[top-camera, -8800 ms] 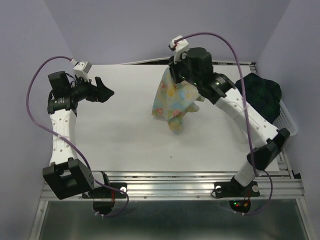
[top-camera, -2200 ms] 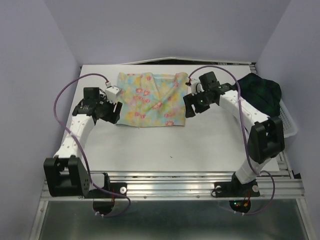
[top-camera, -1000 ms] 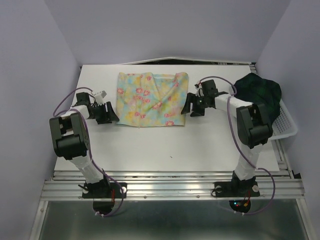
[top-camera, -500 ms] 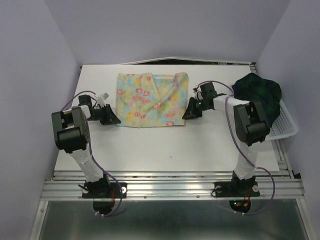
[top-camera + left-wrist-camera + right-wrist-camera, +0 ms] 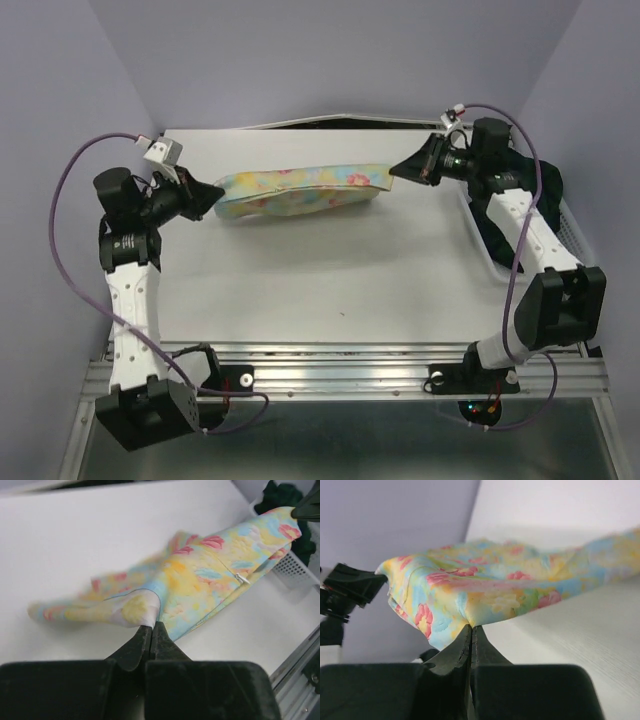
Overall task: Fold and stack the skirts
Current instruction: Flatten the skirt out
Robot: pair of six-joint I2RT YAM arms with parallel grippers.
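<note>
The soft pale yellow cotton skirt (image 5: 300,190) with pink and blue flower print hangs as a long, sagging band at 12 o'clock over the smooth white tabletop (image 5: 330,275), strung between the two arms. The left gripper (image 5: 205,195), at about 10 o'clock, has its black fingers pressed together on one end of the cloth; the left wrist view shows a rounded fold of fabric pinched right at the tips. The right gripper (image 5: 397,172), at about 1 o'clock, is likewise clamped on the opposite end, with the thin printed cloth bunching in soft creases just above its tips. A small silvery zip pull (image 5: 242,578) shows on the doubled layers near the right-hand end. The lower edge droops in the middle, close to the tabletop. At 3 o'clock the dark green-and-navy plaid skirt (image 5: 285,492) lies crumpled in the white plastic mesh basket (image 5: 295,567), well apart from the stretched skirt.
</note>
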